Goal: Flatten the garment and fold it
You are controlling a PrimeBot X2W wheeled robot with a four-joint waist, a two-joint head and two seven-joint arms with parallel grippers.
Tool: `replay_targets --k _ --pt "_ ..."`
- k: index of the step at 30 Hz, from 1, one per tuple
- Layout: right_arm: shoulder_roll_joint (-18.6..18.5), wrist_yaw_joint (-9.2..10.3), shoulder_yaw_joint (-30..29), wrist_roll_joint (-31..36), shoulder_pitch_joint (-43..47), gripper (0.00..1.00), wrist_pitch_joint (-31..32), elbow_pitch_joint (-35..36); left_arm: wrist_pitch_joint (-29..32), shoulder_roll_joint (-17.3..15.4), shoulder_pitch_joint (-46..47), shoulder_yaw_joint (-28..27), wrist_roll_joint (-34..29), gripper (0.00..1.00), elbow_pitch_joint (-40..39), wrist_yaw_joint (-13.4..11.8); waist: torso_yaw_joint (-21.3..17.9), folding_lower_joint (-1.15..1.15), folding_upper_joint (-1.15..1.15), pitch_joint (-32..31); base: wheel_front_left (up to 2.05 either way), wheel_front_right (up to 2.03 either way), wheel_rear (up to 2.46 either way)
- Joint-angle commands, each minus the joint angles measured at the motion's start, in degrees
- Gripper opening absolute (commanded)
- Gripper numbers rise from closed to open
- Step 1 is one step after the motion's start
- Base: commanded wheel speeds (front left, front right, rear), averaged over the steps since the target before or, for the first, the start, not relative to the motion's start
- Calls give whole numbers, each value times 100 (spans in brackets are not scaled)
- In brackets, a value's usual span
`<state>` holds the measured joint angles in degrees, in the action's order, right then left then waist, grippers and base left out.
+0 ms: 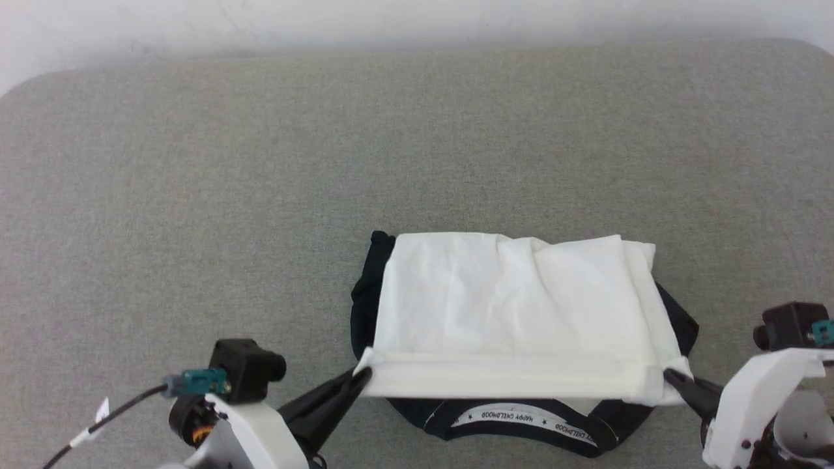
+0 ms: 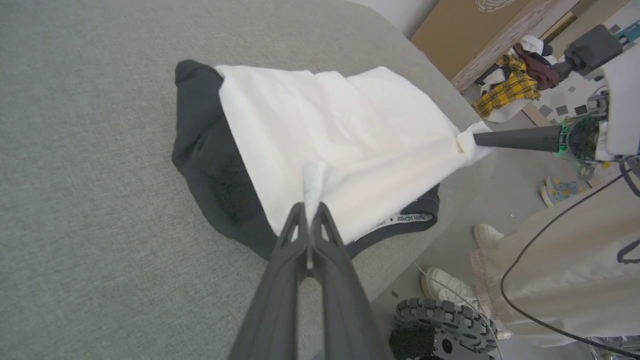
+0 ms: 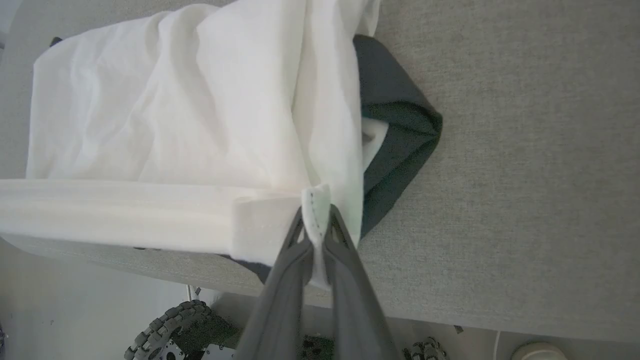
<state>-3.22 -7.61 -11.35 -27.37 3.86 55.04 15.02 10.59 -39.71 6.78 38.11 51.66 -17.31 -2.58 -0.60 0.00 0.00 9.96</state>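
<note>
Two corners of the garment [image 1: 515, 299] are being pinched: left gripper [image 1: 363, 375] fingers clamping its near-left corner, right gripper [image 1: 670, 376] fingers clamping its near-right, above the grey desk [image 1: 195, 195].

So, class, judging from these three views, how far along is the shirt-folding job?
Done: the garment lies on the table with its white body doubled over toward the collar. In hand: the left gripper and right gripper are each shut on a corner of the white hem. Still to do: probably lay that hem down, let go, and deal with the black sleeves sticking out at both sides.
</note>
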Motion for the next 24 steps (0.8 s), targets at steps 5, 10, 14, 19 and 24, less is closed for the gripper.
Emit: replay_targets --k 5,10,14,19,24 --pt "16 12 -72 91 151 0 -152 -49 -188 139 -116 67 -106 0 251 -2 22 0 0 71 0 0 0" --pt "27 12 -5 247 132 0 -560 -362 -359 391 -100 151 -102 0 768 68 5 0 0 99 0 0 0" --pt "32 12 80 343 14 0 -850 -765 -413 614 27 206 -72 0 1316 140 -34 0 0 139 0 0 0" --pt "33 12 188 448 -268 2 -1244 -1327 -509 879 331 239 -118 0 2031 243 -74 0 0 233 0 0 0" --pt "34 12 319 493 -543 21 -1528 -1838 -598 1155 604 277 -116 0 2639 370 -112 0 0 315 0 0 0"
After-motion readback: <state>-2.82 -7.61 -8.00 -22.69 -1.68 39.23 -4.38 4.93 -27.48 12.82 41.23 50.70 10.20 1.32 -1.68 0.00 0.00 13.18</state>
